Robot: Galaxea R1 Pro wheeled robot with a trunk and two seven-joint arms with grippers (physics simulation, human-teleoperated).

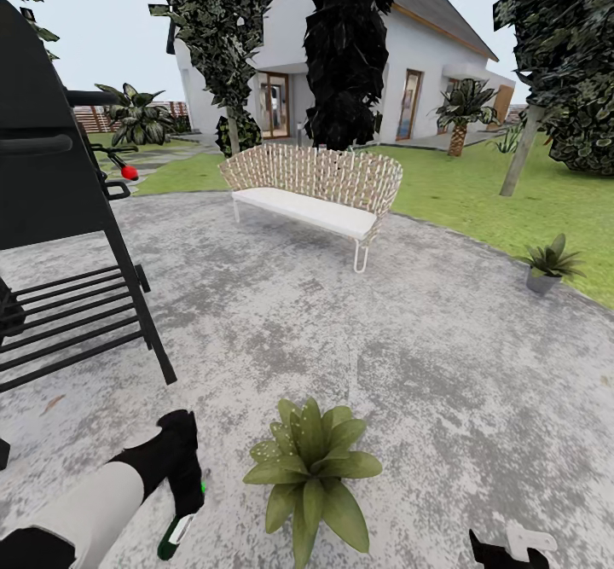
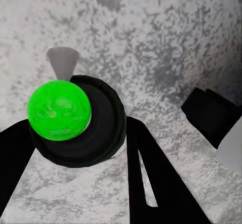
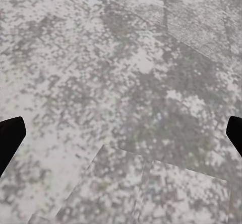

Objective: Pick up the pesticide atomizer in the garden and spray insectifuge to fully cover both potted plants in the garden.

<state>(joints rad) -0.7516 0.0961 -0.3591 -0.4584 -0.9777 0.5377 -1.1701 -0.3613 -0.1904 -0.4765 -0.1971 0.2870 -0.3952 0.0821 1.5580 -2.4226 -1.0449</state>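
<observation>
The left gripper (image 1: 183,501) is the one that matters: its jaws are clamped around the pesticide atomizer (image 1: 181,531), a slim dark-green bottle with a white patch that hangs below the black fingers (image 2: 161,183) with its long axis tipped steeply down toward the stone patio (image 1: 443,364). In the left wrist view the bottle is seen end-on as a bright green round face inside a dark ring (image 2: 59,110), a pale spray tip poking out beyond it. Just beside the bottle, toward the robot's right, stands the near potted plant (image 1: 311,467), its broad pointed leaves spread low over the patio at the near edge; the bottle and the leaves are close but apart. The left arm is plainly the nearer one, and the coming move looks to turn on swinging the nozzle toward that rosette. The right gripper (image 1: 512,548) sits low at the near right, jaws spread wide over bare stone and holding nothing. Farther off, at the patio's right edge by the lawn, stands the second potted plant (image 1: 550,264), well apart from both arms.
</observation>
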